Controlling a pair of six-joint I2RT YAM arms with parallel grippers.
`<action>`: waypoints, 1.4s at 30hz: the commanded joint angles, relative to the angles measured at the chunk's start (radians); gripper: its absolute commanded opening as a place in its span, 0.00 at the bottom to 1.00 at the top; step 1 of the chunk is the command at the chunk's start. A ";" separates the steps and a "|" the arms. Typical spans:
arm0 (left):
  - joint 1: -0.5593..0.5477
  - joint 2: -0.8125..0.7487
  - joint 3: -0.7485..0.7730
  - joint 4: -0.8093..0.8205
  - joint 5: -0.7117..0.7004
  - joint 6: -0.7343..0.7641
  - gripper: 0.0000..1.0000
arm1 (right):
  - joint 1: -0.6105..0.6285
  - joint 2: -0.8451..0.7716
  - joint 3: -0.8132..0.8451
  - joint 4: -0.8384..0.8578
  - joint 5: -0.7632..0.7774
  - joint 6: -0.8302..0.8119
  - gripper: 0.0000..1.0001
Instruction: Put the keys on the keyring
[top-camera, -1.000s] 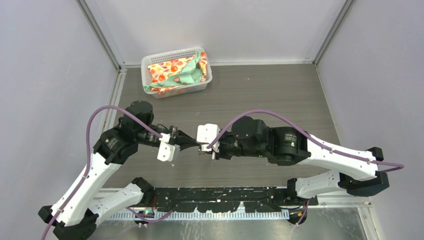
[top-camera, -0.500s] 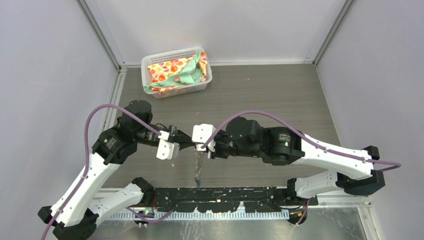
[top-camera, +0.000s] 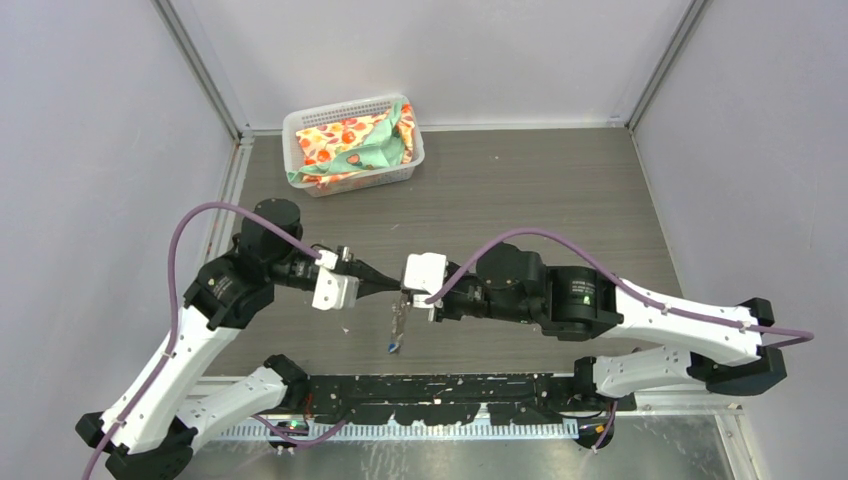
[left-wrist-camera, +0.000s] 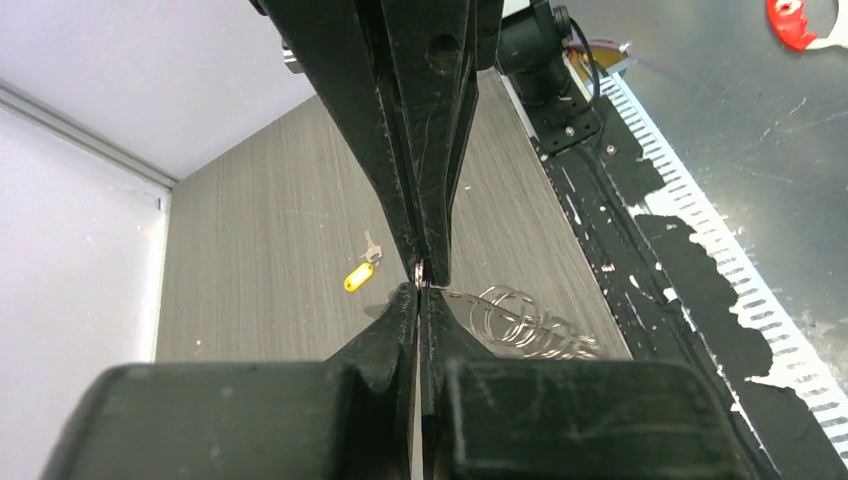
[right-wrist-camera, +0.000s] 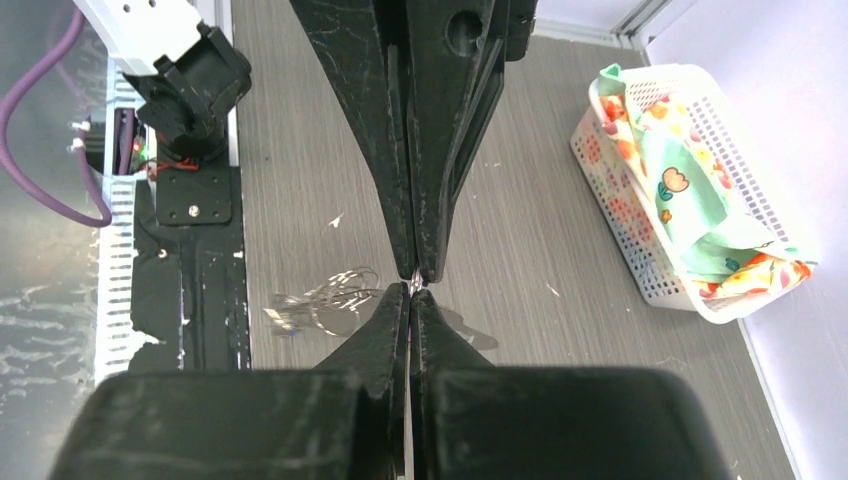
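My left gripper (top-camera: 386, 288) and right gripper (top-camera: 404, 299) meet tip to tip above the table, both shut. Each pinches a thin bit of silvery metal at the meeting point, seen in the left wrist view (left-wrist-camera: 418, 284) and the right wrist view (right-wrist-camera: 412, 285). From there the keyring (top-camera: 398, 322), a bunch of silver wire loops, hangs down; it also shows in the wrist views (left-wrist-camera: 520, 322) (right-wrist-camera: 325, 298). The blue key (top-camera: 390, 347) dangles at its lower end. The yellow-headed key (left-wrist-camera: 357, 276) lies on the table beyond the grippers; it is hidden in the top view.
A white basket (top-camera: 353, 143) with patterned cloth stands at the back left, also in the right wrist view (right-wrist-camera: 690, 190). A black slotted strip (top-camera: 450, 392) runs along the near table edge. Grey walls close in both sides.
The keyring bunch, not visible a second ago, has dropped to hang below the joined fingertips with the blue key at its end. The right arm has shifted slightly right and nearer.
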 joint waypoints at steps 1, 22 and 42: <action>-0.001 -0.025 0.021 0.144 0.039 -0.117 0.00 | 0.001 -0.082 -0.068 0.180 0.003 0.042 0.01; 0.000 -0.080 -0.059 0.206 -0.106 -0.509 0.34 | 0.001 -0.226 -0.286 0.518 -0.050 0.090 0.01; 0.000 -0.066 -0.043 0.313 0.078 -0.654 0.17 | 0.000 -0.199 -0.261 0.530 -0.099 0.080 0.01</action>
